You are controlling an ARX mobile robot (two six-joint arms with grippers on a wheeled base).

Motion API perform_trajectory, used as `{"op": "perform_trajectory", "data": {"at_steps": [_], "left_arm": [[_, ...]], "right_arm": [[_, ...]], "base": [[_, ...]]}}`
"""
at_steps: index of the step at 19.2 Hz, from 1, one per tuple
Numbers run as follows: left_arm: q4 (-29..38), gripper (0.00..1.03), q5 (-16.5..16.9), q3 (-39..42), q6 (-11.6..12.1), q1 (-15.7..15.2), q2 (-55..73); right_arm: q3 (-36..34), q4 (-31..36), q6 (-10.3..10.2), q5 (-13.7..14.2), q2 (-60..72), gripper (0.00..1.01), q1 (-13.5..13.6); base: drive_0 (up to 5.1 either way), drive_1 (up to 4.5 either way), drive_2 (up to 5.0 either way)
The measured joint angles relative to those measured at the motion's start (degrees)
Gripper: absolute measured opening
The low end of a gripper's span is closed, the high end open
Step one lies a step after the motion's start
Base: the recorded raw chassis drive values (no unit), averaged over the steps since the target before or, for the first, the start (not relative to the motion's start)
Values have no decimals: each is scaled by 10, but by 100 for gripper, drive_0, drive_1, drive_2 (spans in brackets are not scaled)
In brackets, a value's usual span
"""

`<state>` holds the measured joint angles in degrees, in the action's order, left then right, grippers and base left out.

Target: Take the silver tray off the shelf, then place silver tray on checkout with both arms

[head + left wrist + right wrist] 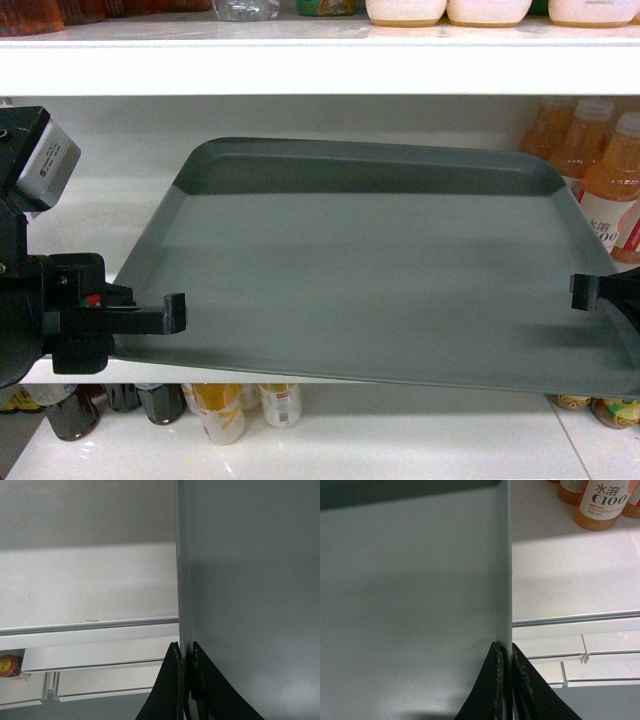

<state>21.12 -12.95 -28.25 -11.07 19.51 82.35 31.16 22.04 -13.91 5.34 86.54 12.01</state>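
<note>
the tray [370, 270] sits between the two grippers, long axis running left to right across the head view, its far edge back under the upper shelf board and its near edge hanging out past the front lip of the shelf [130, 225]. the left gripper [176, 312] meets the tray's left rim near the front corner, the right gripper [583, 292] meets the right rim about level with it, so neither arm is nearer; each has its own short side.

both wrist views show the same thing: the rim [183, 580] passing edge-on between two black fingers [172, 680] that close right against it. on the right the rim [507, 580] is likewise pinched between the fingers [495, 690]. both grippers look clenched on the tray's edges.

whether the tray rests on the shelf or is already carried i cannot tell; it looks tilted, front low. the shelf board is glossy white and smooth, so the tray should slide out easily. room is tight above, with the upper shelf [320, 70] close over the back. orange bottles [610, 190] stand just beside the tray's right rear corner, and more bottles [215, 410] stand on the level below. my guess is the pull comes straight back toward the robot, both arms together, keeping the tray level. the checkout is not in view.
</note>
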Motion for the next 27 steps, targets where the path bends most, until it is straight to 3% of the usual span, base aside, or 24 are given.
{"op": "perform_trajectory", "data": {"at_steps": [4, 27], "left_arm": [[0, 3, 0, 0, 0, 0, 0], [2, 3, -1, 0, 6, -2, 0]], "right_arm": [[0, 0, 0, 0, 0, 4, 0], [0, 1, 0, 0, 0, 4, 1]], "base": [[2, -60, 64], [6, -388, 399]]}}
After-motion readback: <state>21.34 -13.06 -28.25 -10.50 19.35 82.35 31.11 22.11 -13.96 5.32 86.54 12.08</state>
